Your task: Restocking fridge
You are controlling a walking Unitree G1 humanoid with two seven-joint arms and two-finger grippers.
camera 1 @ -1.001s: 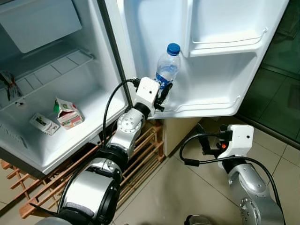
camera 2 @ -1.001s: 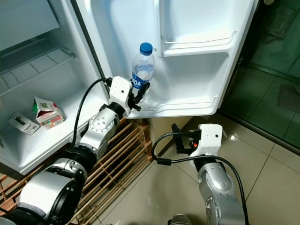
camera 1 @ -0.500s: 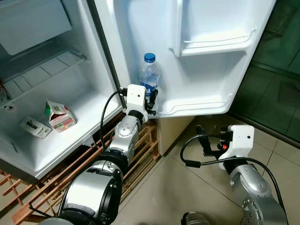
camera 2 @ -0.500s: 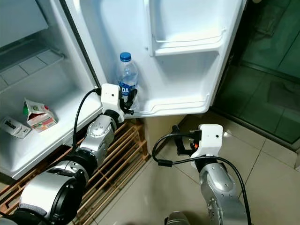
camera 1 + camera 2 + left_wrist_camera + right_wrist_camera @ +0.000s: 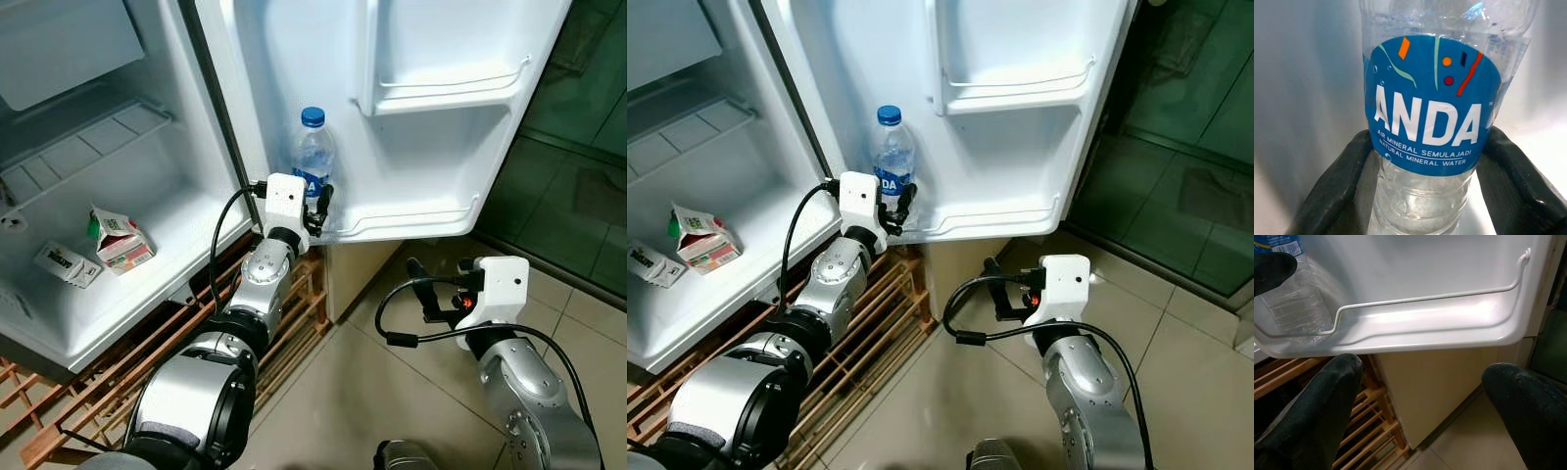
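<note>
A clear water bottle (image 5: 313, 162) with a blue cap and blue label stands upright at the hinge end of the fridge door's lower shelf (image 5: 411, 220). My left gripper (image 5: 318, 206) is shut on the bottle's lower body. In the left wrist view its black fingers (image 5: 1337, 186) press both sides of the bottle (image 5: 1432, 107) just under the label. My right gripper (image 5: 423, 294) hangs open and empty, low over the floor below that shelf. In the right wrist view its fingers (image 5: 1317, 401) are spread wide, facing the shelf rail (image 5: 1425, 298).
Two small cartons (image 5: 120, 238) (image 5: 64, 262) lie on the floor of the open fridge compartment. A wooden slatted rack (image 5: 294, 323) sits under the fridge. An upper door shelf (image 5: 451, 93) holds nothing. Tiled floor (image 5: 392, 392) and dark glass (image 5: 578, 147) lie to the right.
One second ago the bottle was held higher and tilted. It now stands upright in the lower door shelf, still in my left gripper. The view has shifted slightly; my right arm stays put.
</note>
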